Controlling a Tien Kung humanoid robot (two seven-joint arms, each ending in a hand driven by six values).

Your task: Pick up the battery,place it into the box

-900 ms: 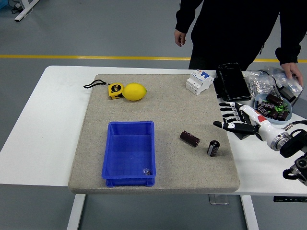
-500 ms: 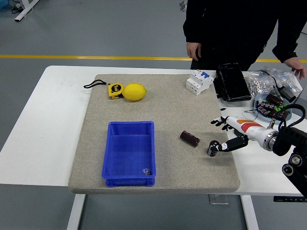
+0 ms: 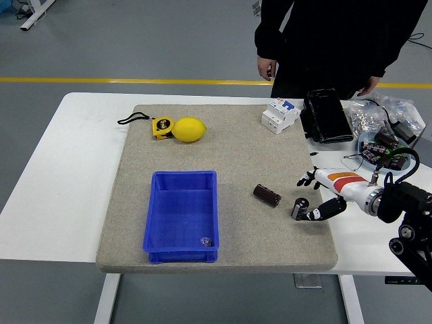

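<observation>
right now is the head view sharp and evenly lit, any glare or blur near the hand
Head view: even, soft light, faint shadows only under the blue box and lemon; no strong glare on the white table; the right hand by the battery looks sharp.

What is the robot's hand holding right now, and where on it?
Nothing is lifted yet. The right hand sits at the upright battery on the mat, thumb touching its side; whether the fingers have closed on it cannot be told.
</observation>
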